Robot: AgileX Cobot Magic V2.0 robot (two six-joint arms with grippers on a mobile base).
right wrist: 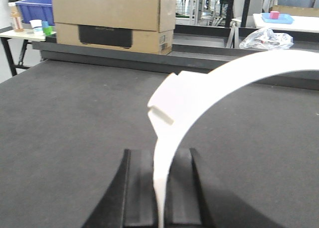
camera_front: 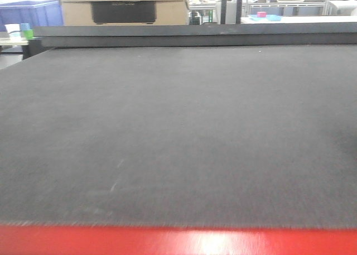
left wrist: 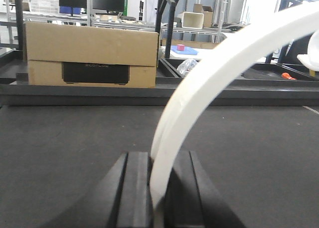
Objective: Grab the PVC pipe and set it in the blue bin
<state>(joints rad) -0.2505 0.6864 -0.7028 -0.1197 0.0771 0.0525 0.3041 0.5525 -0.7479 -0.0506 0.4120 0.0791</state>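
In the left wrist view a white curved PVC pipe (left wrist: 214, 68) rises from between black fingers (left wrist: 137, 183) and arcs up to the right; my left gripper (left wrist: 157, 160) is shut on it. The right wrist view shows my right gripper (right wrist: 160, 158) shut on a white curved pipe (right wrist: 199, 93) with a stepped end, also arcing right. Whether both hold the same piece I cannot tell. The blue bin (right wrist: 35, 8) stands far back left, behind the table, also seen as the blue bin (camera_front: 30, 12) in the front view. Neither gripper nor the pipe appears in the front view.
A black mat (camera_front: 178, 132) covers the table, with a red strip (camera_front: 178, 241) along its near edge. A cardboard box (right wrist: 112, 21) sits on the back ledge. A small side table with cups (right wrist: 37, 28) stands by the bin. A clear plastic bag (right wrist: 266, 38) lies back right.
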